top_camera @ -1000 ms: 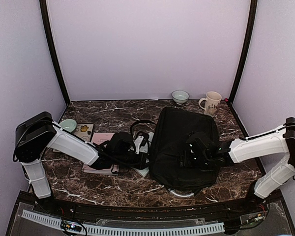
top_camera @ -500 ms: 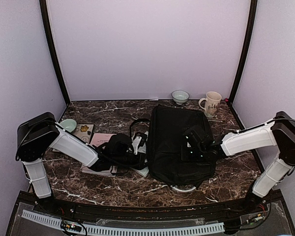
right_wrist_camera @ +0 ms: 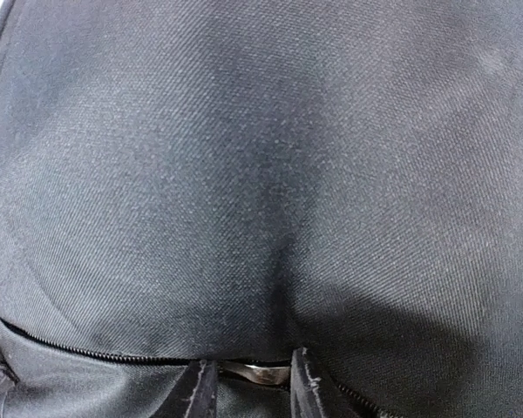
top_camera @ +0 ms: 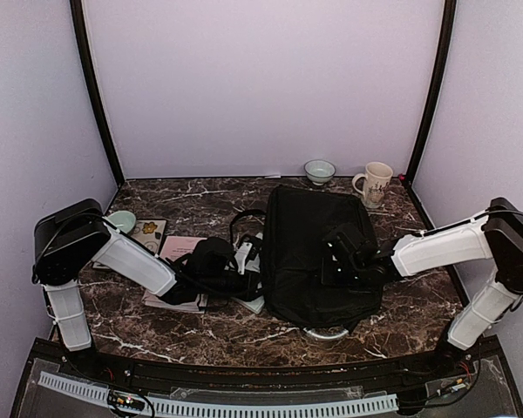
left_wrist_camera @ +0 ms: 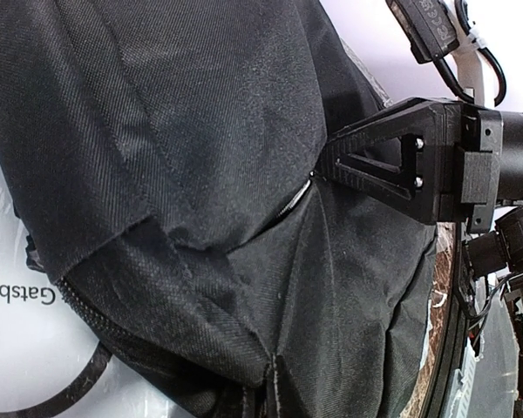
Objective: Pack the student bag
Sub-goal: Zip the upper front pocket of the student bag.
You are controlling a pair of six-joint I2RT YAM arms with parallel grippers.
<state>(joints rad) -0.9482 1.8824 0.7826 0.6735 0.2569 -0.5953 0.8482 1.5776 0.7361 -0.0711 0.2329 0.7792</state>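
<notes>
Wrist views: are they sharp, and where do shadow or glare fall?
Right wrist view: the large black soft fabric bag shows clear weave, shadowed low at centre above the fingers; left wrist view: sharp weave, blown-out white at upper right.

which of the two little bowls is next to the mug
The bowl by the back wall, just left of the cream mug. The pale green bowl sits far off on the left side, no mug near it.

Marble table (top_camera: 200, 196), student bag (top_camera: 309, 244), books (top_camera: 179, 247), mug (top_camera: 375, 183), bowl (top_camera: 319, 171)
</notes>
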